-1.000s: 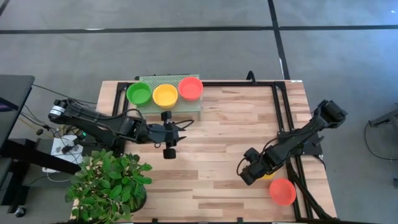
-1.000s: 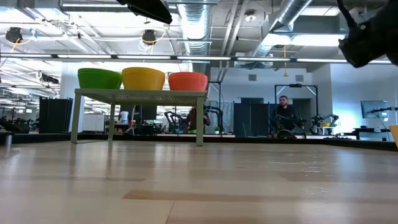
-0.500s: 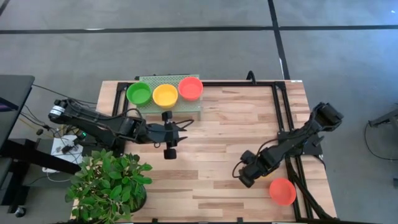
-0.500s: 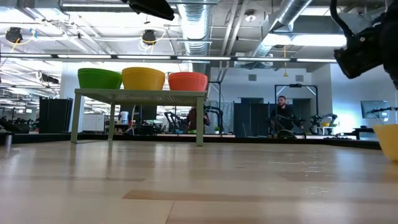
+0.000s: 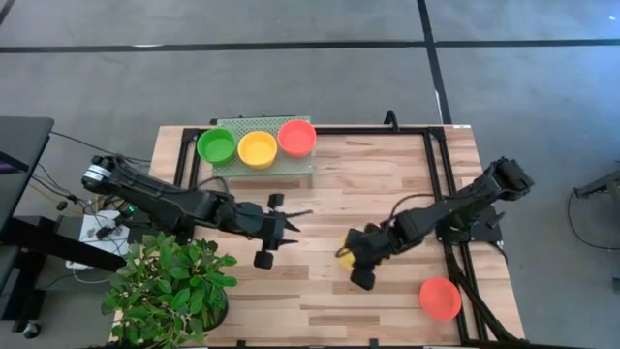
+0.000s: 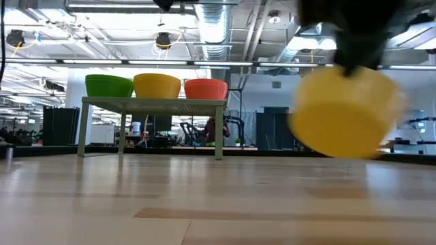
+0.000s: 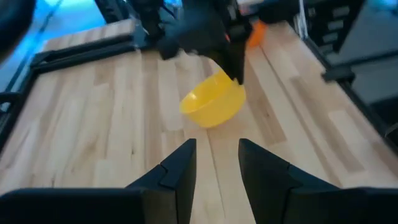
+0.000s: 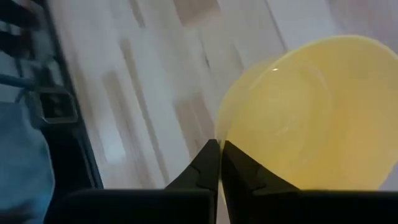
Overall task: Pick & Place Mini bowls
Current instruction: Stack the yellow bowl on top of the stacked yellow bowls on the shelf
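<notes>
My right gripper (image 5: 351, 260) is shut on a yellow mini bowl (image 6: 344, 112) above the middle of the wooden table. The left wrist view shows that bowl (image 7: 212, 102) too, hanging tilted under the dark gripper. My left gripper (image 5: 294, 223) stands open left of it, pointing at it, with nothing between its fingers (image 7: 216, 155). A green (image 5: 216, 146), a yellow (image 5: 257, 148) and a red-orange mini bowl (image 5: 296, 137) stand on the pale green mesh rack (image 5: 291, 167) at the far edge. One more red-orange mini bowl (image 5: 440, 298) rests on its base at the near right. My right gripper pinches the yellow bowl's wall at the rim (image 8: 219, 134), one finger on the outside and one on the hollow inner face. The fingers slant down from above on the table's right. The bowl hangs tilted below them, lifted clear of the table.
A potted plant (image 5: 170, 286) stands at the table's near left corner. Black frame rails (image 5: 436, 174) run along the right side and the far edge. Bare wood lies between the rack and the two grippers.
My right gripper has risen and gone toward the table's left, from beside the red-orange bowl to mid-table, rolling its wrist. The yellow bowl has come off the table with it and now hangs tilted. My left gripper has swung a little toward the right and near edges.
</notes>
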Controlling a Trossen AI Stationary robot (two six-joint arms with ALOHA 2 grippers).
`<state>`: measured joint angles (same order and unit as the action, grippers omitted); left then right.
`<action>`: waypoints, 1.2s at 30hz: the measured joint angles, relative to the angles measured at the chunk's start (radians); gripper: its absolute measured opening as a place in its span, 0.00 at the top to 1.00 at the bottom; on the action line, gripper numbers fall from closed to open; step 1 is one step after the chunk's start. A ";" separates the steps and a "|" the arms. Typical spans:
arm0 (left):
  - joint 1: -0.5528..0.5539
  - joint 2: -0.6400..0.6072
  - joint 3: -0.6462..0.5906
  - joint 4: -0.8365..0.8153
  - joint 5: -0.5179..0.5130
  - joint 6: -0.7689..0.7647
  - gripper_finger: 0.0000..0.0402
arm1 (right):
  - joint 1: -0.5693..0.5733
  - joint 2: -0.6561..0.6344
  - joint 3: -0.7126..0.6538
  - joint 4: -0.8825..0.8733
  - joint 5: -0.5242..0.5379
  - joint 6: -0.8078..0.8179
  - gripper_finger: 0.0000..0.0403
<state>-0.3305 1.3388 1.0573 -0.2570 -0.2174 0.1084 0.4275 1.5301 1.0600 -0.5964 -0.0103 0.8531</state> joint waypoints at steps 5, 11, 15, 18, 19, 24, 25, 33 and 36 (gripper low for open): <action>0.000 0.123 0.000 0.095 0.072 0.107 0.70 | -0.071 0.052 0.049 0.087 -0.053 -0.195 1.00; 0.011 0.235 0.000 0.204 0.107 0.195 0.70 | -0.115 0.153 0.128 0.128 -0.144 -0.332 1.00; 0.024 0.267 0.000 0.218 0.224 0.162 0.70 | -0.128 0.193 0.184 0.119 -0.147 -0.384 1.00; 0.023 0.285 0.000 0.229 0.245 0.159 0.70 | -0.141 0.193 0.208 0.125 -0.147 -0.430 1.00; 0.024 0.290 0.000 0.230 0.245 0.157 0.70 | -0.145 0.193 0.214 0.123 -0.146 -0.441 1.00; 0.024 0.305 0.003 0.240 0.244 0.147 0.70 | -0.157 0.187 0.239 0.121 -0.143 -0.504 0.99; 0.023 0.305 0.003 0.240 0.245 0.147 0.70 | -0.156 0.187 0.242 0.120 -0.143 -0.517 0.99; 0.024 0.298 0.003 0.232 0.242 0.115 0.71 | -0.154 0.186 0.244 0.114 -0.142 -0.526 0.99; 0.024 0.302 0.003 0.222 0.237 0.073 0.74 | -0.154 0.186 0.244 0.108 -0.143 -0.558 0.99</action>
<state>-0.3065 1.6413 1.0607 -0.0352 0.0194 0.1816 0.2735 1.7157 1.3045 -0.4883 -0.1531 0.2956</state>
